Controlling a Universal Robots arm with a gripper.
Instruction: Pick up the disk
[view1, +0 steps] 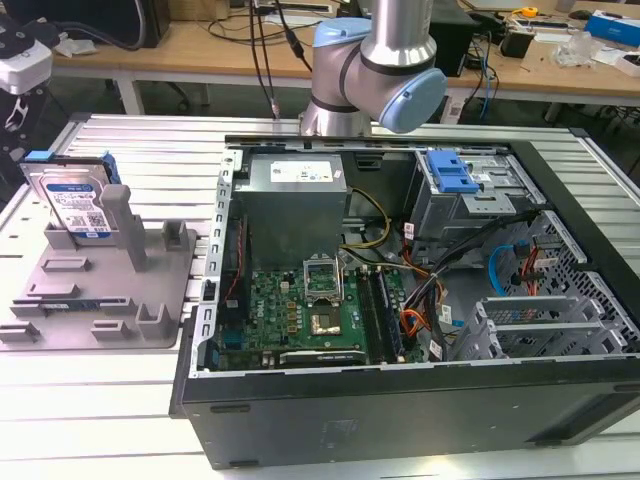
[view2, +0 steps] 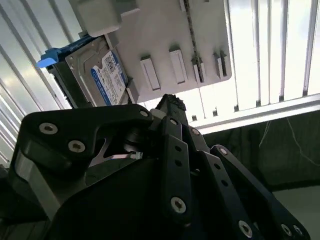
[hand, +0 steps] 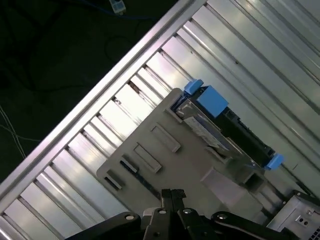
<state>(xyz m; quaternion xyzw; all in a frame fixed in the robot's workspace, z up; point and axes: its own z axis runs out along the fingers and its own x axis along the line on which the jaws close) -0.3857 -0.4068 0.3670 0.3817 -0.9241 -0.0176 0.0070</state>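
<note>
The disk (view1: 75, 205) stands upright on its edge at the back of the grey fixture (view1: 110, 300), at the exterior view's left; its white-and-blue label faces forward and blue rails run along its sides. In both wrist views my gripper (view2: 170, 102) (hand: 172, 192) hangs above the fixture (view2: 165, 35) (hand: 165, 160), its black fingers closed together with nothing between them. The disk (view2: 102, 75) (hand: 212, 102) is a short way off from the fingertips and untouched.
An open computer case (view1: 200, 300) lies on the slatted metal table (view1: 130, 140) to the exterior view's right of the fixture. Inside are a power supply (view1: 295, 185) and a blue-handled drive cage (view1: 455, 175). The arm's base (view1: 380, 60) rises behind the case.
</note>
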